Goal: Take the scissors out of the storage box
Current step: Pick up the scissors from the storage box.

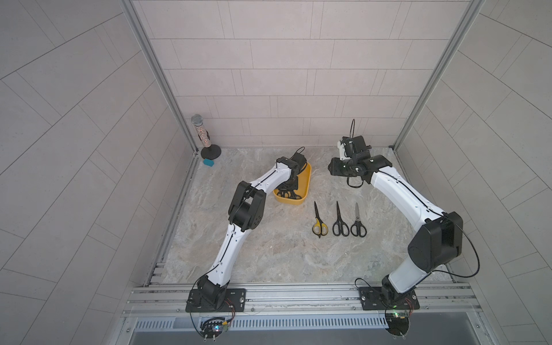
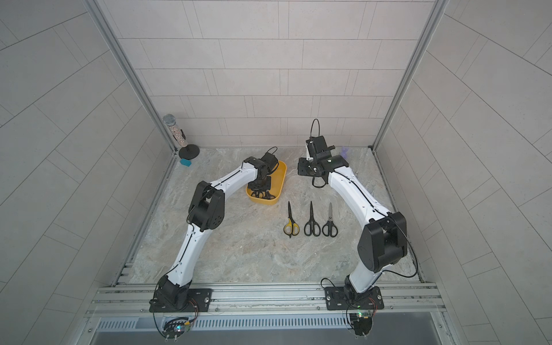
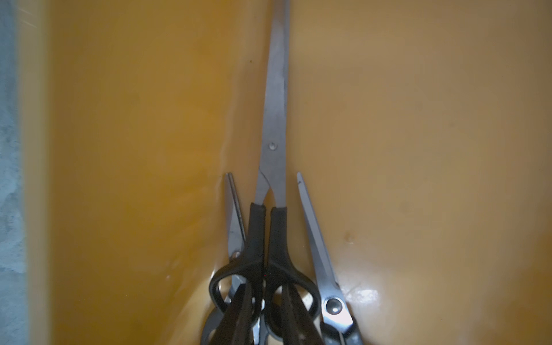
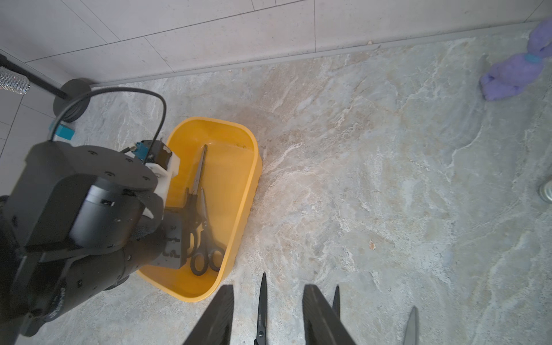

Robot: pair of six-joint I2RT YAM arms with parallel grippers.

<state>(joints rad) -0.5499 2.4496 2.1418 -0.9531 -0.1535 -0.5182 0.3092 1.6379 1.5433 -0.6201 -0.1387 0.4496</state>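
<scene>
Left wrist view tells me which step is in hand: the grasp of a fourth pair. My left jaws (image 3: 265,298) are down inside the storage box (image 3: 119,179), narrowed on the black handle of the long scissors (image 3: 273,143). One finger (image 3: 239,313) stands in each loop, and the two inner bars of the handle are pinched between them. I judge this a real grip, though the pair lies flat on the box floor and is not yet lifted. A short pair (image 3: 234,215) lies partly under its handle and a second short pair (image 3: 316,245) lies just beside it, so the box holds three pairs.

In both top views three pairs lie side by side on the counter (image 1: 268,254), apart from the box: the yellow-handled pair (image 1: 319,222), the dark-bladed pair (image 1: 340,221) and the silver-bladed pair (image 1: 357,222). I think the task is about half done.

The next move calls for a straight lift, slow enough that the neighbours do not hook on the loops and come up too. After that comes a carry over to the row.

My right jaws (image 4: 268,288) hover over the counter near the box, parted and empty.
</scene>
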